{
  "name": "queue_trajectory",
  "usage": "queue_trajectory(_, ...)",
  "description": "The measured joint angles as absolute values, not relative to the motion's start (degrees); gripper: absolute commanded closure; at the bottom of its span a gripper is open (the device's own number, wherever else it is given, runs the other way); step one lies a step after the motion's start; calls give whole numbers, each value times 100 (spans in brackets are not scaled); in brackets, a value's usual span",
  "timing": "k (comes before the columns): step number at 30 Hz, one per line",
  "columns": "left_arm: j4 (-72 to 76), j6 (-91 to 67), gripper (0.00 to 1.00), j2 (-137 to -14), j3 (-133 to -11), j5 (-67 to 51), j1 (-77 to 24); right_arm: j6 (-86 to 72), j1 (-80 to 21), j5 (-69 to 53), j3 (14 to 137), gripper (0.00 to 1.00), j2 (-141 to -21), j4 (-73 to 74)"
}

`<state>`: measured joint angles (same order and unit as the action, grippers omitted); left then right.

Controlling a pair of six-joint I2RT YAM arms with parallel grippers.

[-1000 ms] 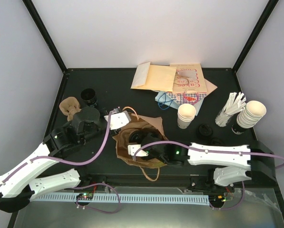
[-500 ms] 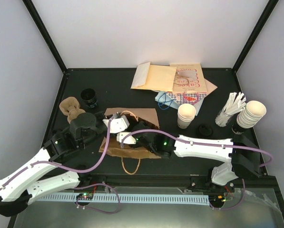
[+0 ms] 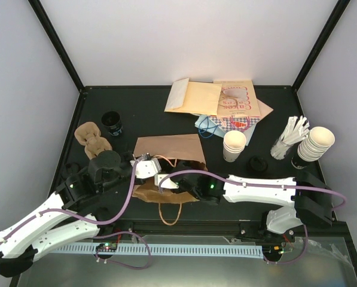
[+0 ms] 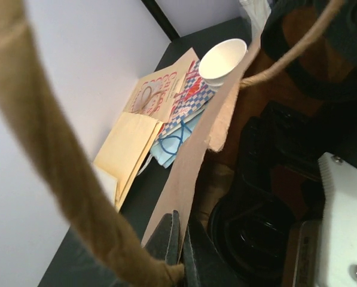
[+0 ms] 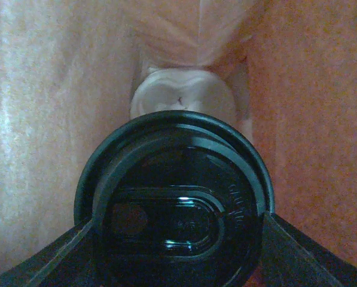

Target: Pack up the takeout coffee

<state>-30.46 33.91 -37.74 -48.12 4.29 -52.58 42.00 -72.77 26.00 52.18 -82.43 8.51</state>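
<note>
The brown paper bag (image 3: 166, 146) is standing upright at the middle of the desk (image 3: 94, 107), its rope handle (image 3: 169, 212) trailing toward 6 o'clock. The left tool (image 4: 179, 236) is pinching the bag's rim with its fingers closed flat on the paper. This looks meant to lift that edge and hold the mouth open so the other arm can get in.

The right arm is reaching in from 3 o'clock. Its tool (image 5: 178, 257) is sitting inside the bag, gripping the takeout coffee (image 5: 177, 197), with a finger pressing at each side of the black lid. So the cup is already within the brown walls, lid facing back toward the wrist. I judge it is not yet set down, since the fingers are clamping it.

Much is hiding. From above, the right tool's fingertips and the cup are disappearing under the paper. In the right wrist view the lid is filling the frame and covering the cup's body. A pale shape at 12 o'clock beyond the lid could be the bag's folded bottom or something else; I cannot tell which. Whether the cup is touching the bag's wall is unclear too. In the left wrist view the blurred handle is cutting across the foreground at 9 o'clock.
</note>
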Motion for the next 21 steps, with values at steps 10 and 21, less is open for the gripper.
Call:
queue_trajectory(10,-3166,3055,99,-3750,-4873,43,-5258,3979,-7295,2808,4919,49,-8178,1011)
queue_trajectory(21,-3520,2818,98,-3750,-5043,-373,-5258,4174,-7155,2961,4987,49,-8348,834)
